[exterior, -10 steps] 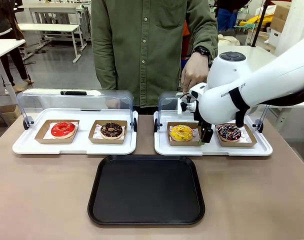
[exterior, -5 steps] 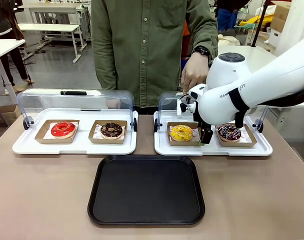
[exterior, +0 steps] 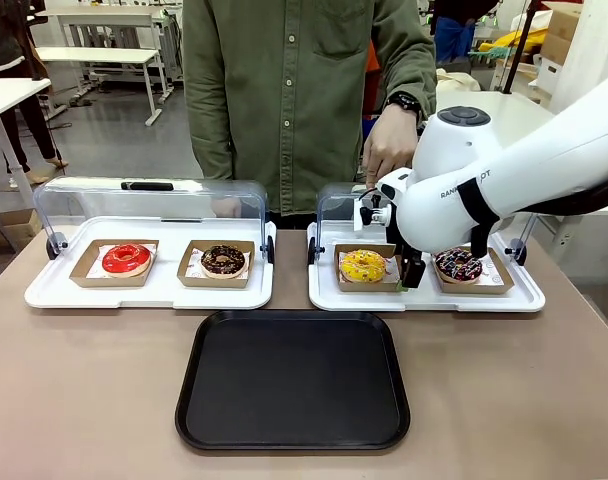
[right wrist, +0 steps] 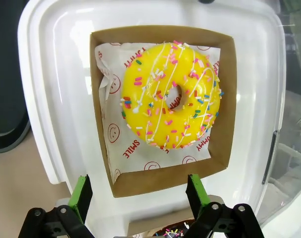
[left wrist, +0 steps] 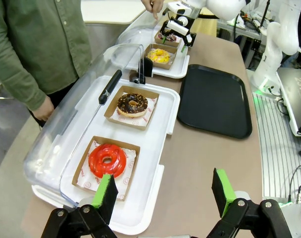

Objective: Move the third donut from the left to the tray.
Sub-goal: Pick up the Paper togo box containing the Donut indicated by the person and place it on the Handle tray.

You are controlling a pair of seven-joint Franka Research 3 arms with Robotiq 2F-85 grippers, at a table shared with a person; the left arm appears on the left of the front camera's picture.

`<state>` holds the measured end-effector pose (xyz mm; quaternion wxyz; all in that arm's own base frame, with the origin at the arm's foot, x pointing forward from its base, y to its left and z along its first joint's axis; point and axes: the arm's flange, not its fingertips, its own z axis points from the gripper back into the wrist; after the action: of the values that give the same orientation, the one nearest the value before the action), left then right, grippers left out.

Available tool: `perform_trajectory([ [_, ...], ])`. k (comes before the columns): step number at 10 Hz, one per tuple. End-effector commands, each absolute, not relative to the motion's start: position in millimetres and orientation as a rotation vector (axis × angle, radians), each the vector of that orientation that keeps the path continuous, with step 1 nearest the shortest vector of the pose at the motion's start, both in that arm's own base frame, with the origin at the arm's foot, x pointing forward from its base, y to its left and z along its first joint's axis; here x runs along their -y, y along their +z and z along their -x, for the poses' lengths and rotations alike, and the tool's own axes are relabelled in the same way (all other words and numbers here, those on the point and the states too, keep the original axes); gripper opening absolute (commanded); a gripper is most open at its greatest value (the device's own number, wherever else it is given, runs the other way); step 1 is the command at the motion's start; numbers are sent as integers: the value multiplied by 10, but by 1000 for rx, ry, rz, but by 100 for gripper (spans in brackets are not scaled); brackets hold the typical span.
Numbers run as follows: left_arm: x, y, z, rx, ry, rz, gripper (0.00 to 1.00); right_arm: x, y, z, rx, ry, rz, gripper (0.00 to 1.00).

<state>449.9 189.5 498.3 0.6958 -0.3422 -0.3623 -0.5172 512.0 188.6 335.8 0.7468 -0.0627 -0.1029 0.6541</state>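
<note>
Right wrist view: right gripper (right wrist: 138, 198) wide open, empty, fingers straddling the near edge of the third donut's (right wrist: 171, 95) brown holder on a white tray. Front view adds a person's hand (exterior: 387, 150) on the raised clear lid, and the black tray (exterior: 292, 380) bare on the brown surface. Left wrist view: left gripper (left wrist: 163, 191) open, empty, well short of the red donut (left wrist: 107, 159). Lab tables behind.
</note>
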Motion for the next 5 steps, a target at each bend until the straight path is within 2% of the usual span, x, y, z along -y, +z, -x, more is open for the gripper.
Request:
perform_trajectory([
  [1, -1887, 5004, -4496, 812, -1158, 762, 100, -1903, 3319, -4976, 266, 1428, 175, 100],
  [5, -1887, 5004, -4496, 812, -1158, 762, 100, -1883, 3259, -4944, 255, 1429, 163, 100],
])
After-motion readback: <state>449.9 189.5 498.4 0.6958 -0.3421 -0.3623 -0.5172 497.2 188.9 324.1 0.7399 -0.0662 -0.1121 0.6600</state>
